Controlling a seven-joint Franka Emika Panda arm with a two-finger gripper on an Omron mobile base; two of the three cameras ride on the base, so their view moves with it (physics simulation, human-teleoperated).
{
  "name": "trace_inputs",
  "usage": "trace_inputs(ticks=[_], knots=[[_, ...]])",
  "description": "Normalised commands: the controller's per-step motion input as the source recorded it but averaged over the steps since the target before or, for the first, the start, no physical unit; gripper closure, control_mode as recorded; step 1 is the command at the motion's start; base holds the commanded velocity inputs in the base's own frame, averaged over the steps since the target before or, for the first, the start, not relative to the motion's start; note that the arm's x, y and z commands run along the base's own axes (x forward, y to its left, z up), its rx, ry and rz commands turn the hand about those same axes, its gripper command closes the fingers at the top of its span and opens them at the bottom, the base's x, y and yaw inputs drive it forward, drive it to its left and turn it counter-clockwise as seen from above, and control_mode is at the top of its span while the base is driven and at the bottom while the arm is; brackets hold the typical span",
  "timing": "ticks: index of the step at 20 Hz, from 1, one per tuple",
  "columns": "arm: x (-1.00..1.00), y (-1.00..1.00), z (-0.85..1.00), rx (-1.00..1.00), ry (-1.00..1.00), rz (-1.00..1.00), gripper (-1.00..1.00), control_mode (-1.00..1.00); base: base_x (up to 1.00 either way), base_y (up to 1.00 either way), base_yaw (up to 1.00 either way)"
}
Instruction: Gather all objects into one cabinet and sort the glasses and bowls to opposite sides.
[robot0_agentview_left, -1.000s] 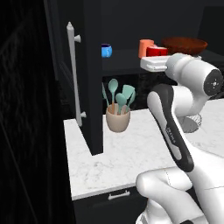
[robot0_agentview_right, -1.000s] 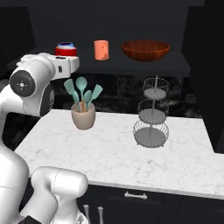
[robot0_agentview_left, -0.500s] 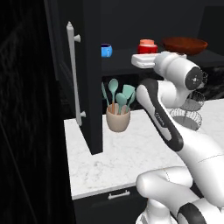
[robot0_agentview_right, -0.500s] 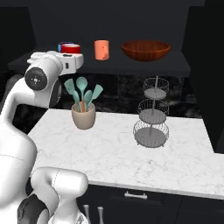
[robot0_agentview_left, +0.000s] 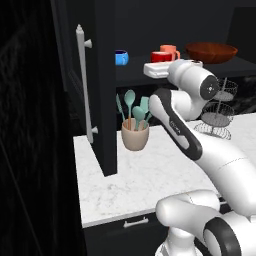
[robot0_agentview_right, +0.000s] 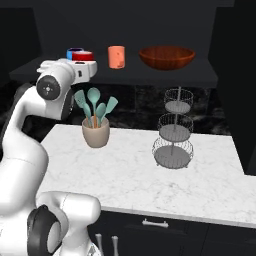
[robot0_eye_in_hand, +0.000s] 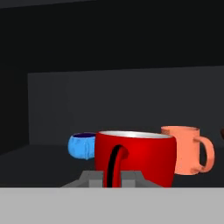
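Red cup (robot0_eye_in_hand: 135, 157): we see the gripper (robot0_eye_in_hand: 113, 177) clamped on its handle, at the cabinet (robot0_agentview_left: 107, 100) shelf.
Orange mug (robot0_eye_in_hand: 186, 150): just beside the red cup.
Risk: we judge sideways drift knocks the mug.

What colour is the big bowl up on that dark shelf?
Reddish-brown. The bowl shows best in the right base view.

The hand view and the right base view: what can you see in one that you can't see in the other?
The hand view shows the orange mug's loop handle and the claw shut on the red cup. The right base view shows the brown bowl, the wire basket stand, the utensil crock and the marble counter. Both show the red cup, the orange mug and the blue cup on the dark shelf.
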Motion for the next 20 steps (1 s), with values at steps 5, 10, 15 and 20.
trace_inputs(ticks=[5, 10, 15, 20], knots=[[0.33, 0.0, -0.14, 0.0, 0.0, 0.04, 1.0, -1.0, 0.0, 0.0, 0.0], [0.42, 0.0, -0.1, 0.0, 0.0, 0.02, 1.0, -1.0, 0.0, 0.0, 0.0], [0.48, 0.07, -0.14, 0.0, 0.03, 0.0, 1.0, -1.0, 0.0, 0.0, 0.0], [0.51, 0.18, -0.23, -0.02, 0.1, 0.0, 1.0, -1.0, 0.0, 0.0, 0.0]])
